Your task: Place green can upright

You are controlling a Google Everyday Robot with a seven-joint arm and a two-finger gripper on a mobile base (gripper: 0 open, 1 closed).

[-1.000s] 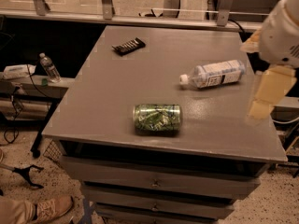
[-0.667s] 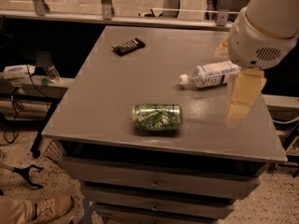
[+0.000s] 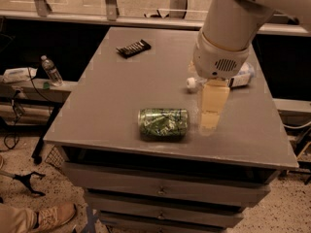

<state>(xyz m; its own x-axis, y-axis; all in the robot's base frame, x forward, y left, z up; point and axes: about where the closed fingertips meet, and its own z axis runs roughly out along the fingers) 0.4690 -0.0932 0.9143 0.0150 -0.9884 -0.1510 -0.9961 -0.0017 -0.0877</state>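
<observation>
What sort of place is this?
Probably a robot test lab or workshop: a grey drawer cabinet serves as a bench, loose cables trail on the floor at left, and the claw hangs just beside a green can lying on its side.

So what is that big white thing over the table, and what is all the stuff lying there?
The white thing is a robot's arm. The pale yellowish piece at its lower end is its gripper, the part that grasps. It hangs just right of the green can and holds nothing. This is the only current picture, from a camera looking down on the grey table; I cannot tell where the camera is mounted. The can lies on its side near the front edge, and the job is to stand it upright. Behind the arm lies a clear bottle, partly hidden. Near the far edge lies a dark packet.
</observation>
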